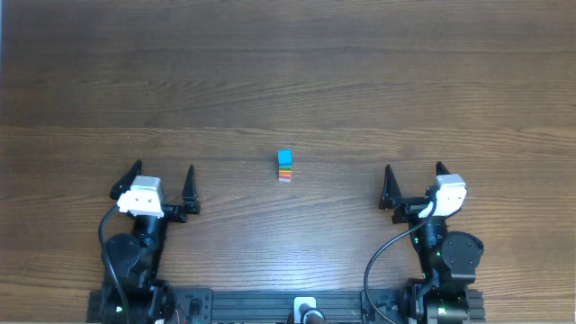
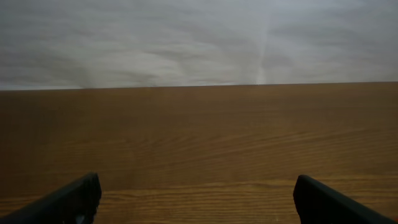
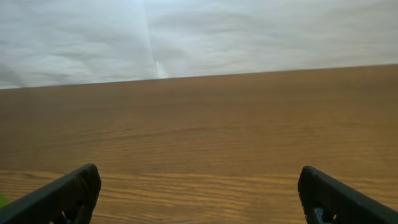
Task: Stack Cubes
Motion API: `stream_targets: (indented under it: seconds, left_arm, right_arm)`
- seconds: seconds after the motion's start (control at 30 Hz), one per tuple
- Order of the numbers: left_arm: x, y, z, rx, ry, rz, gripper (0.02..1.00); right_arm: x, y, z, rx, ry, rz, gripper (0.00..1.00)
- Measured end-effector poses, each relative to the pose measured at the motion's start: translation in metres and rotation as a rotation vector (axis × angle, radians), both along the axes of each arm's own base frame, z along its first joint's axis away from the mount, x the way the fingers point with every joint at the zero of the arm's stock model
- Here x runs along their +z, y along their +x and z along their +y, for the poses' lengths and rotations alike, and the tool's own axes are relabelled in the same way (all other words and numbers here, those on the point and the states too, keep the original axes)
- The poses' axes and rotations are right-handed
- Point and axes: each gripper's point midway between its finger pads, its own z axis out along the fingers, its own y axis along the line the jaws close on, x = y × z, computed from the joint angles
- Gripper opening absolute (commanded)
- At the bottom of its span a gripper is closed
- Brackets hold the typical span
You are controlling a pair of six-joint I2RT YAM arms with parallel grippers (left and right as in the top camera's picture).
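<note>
Centre frame, cube stack [image 1: 284, 166] (narrow!) could topple if left end effector [image 1: 164, 171] or right end effector [image 1: 414, 171], both agape, sweeps in.

The cube stack [image 1: 284, 166]: blue cube on top was plain, but the layers under it read as thin coloured bands, too small to count or to judge their alignment.

The left arm [image 1: 135, 261] and right arm [image 1: 441, 261]: bases cut off by the top view's bottom edge.

The left gripper [image 2: 196, 186]: its fingers [image 2: 68, 202] were cropped by the wrist view's edge, tips alone in frame. The right gripper [image 3: 199, 177]: fingers [image 3: 62, 199] cropped likewise.

A green sliver [image 3: 2, 201] beside one right finger was cut off at the edge and could not be identified.
</note>
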Motion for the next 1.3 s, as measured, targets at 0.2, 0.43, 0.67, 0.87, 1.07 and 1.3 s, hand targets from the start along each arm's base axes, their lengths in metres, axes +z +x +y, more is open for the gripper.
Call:
stream_targets:
  seconds: [0.2,0.43,0.67,0.87,1.07,1.3]
  left_arm:
    - [0.0001,0.0000,0.0000,0.000,0.000,0.000,1.000]
    - [0.0000,0.0000,0.0000,0.000,0.000,0.000,1.000]
    - [0.0000,0.0000,0.0000,0.000,0.000,0.000,1.000]
    - [0.0000,0.0000,0.0000,0.000,0.000,0.000,1.000]
    - [0.0000,0.0000,0.0000,0.000,0.000,0.000,1.000]
    - [0.0000,0.0000,0.0000,0.000,0.000,0.000,1.000]
  right_arm:
    - [-0.0010,0.0003,0.0082,0.033,0.000,-0.009,0.991]
    - [-0.0010,0.0004,0.0079,0.031,0.000,-0.009,0.993]
    - [-0.0010,0.0004,0.0079,0.031,0.000,-0.009,0.991]
    - [-0.0010,0.0004,0.0079,0.031,0.000,-0.009,0.993]
    - [-0.0010,0.0004,0.0079,0.031,0.000,-0.009,0.991]
    - [-0.0010,0.0004,0.0079,0.031,0.000,-0.009,0.993]
